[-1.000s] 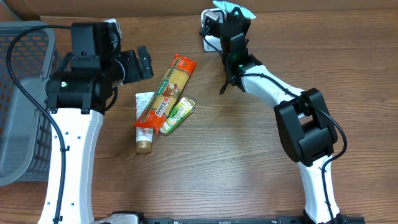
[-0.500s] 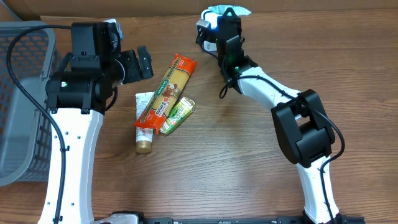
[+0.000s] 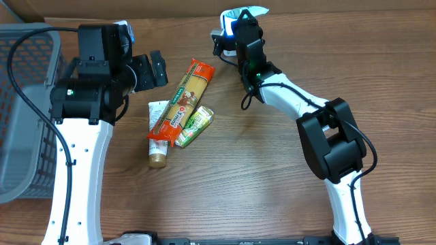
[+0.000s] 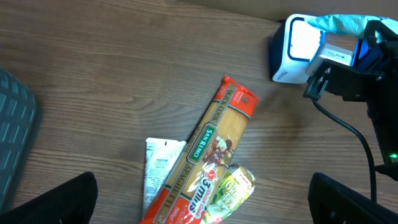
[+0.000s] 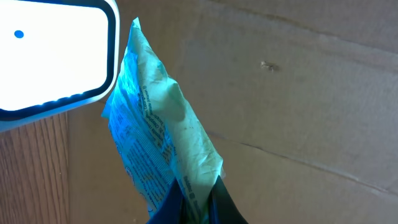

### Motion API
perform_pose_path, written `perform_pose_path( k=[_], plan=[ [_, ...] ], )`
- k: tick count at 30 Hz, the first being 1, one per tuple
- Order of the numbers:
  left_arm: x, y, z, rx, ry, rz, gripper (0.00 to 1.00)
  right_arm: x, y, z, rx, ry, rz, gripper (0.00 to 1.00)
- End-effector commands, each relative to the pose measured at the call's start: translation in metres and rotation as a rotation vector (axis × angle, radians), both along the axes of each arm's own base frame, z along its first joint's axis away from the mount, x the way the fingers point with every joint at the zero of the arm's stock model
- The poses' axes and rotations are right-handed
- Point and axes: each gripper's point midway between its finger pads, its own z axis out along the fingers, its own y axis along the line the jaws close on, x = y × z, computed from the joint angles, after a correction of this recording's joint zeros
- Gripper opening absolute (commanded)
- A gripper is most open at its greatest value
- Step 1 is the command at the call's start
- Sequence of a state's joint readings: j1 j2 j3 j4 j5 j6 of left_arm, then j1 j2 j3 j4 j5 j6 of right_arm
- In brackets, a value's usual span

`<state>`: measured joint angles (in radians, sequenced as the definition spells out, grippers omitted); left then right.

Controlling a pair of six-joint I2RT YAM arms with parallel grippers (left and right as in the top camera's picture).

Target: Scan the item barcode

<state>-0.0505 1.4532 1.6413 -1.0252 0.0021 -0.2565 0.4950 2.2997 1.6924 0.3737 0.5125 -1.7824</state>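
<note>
Right pincer (image 5: 198,208): clamped shut on the bottom edge of a pale blue packet (image 5: 158,143), which stands up from the jaws.
Packet, place: in the air at the far edge of the table (image 3: 259,177), just beside the scanner (image 5: 50,56). Its printed face is side-on to the lit window, near it, but contact cannot be told.
Scanner: white body, window glowing. From the left wrist view it stands upright near the back wall (image 5: 298,93), with the right arm's wrist crowding it.
Change over the last second: the right arm has shifted only slightly left, keeping the packet beside the scanner. Overhead, the wrist now covers most of the scanner.
Meaning for the task: the presenting step looks underway. The item is at the reader, not in transit. No barcode shows in any view, so I cannot say the code faces the window. A small turn of the wrist may be needed.
Left pincer (image 3: 158,70): jaws spread wide, holding nothing, hovering by the pile. No shift in the last second.
Pile: pasta pack (image 3: 182,102) lies diagonally, a white tube (image 3: 158,133) along its left and a green sachet (image 3: 195,126) along its right, both touching it. Untouched in the last second.
Basket (image 3: 20,136): grey, at the table's left edge, well apart from the scanner.
Risk: the packet is limp film held by one edge and may sag or fold away from the window.
</note>
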Motion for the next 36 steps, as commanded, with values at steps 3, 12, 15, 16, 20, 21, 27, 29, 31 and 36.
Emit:
perform_pose_path(
  k=[3,12,15,16,20,21,27,29,31,36],
  plan=[
    [0.001,0.001,0.004,0.0,-0.01,0.016,1.0,-0.003,0.013,0.01,0.007,-0.027,0.014,0.04],
    [0.001,0.001,0.004,0.0,-0.01,0.016,1.0,-0.016,0.012,0.07,0.139,-0.097,0.0,0.04],
    [0.001,0.001,0.004,0.0,-0.01,0.016,1.0,-0.031,0.007,0.084,0.168,-0.02,-0.003,0.04],
    [0.001,0.001,0.004,0.0,-0.01,0.016,0.99,-0.038,0.006,0.087,0.173,0.017,0.001,0.04],
    [0.001,0.001,0.004,0.0,-0.01,0.016,1.0,-0.084,0.006,0.099,0.272,0.216,0.054,0.04],
    [0.001,0.001,0.004,0.0,-0.01,0.016,1.0,-0.096,0.008,0.1,0.302,0.267,0.081,0.04],
    [0.001,0.001,0.004,0.0,-0.01,0.016,1.0,-0.189,0.033,0.1,0.566,0.676,0.286,0.04],
    [0.001,0.001,0.004,0.0,-0.01,0.016,0.99,-0.22,0.042,0.099,0.739,0.859,0.318,0.04],
    [0.001,0.001,0.004,0.0,-0.01,0.016,0.99,-0.244,0.052,0.099,0.92,1.047,0.326,0.04],
    [0.001,0.001,0.004,0.0,-0.01,0.016,1.0,-0.255,0.041,0.085,1.192,1.267,0.085,0.04]
  ],
)
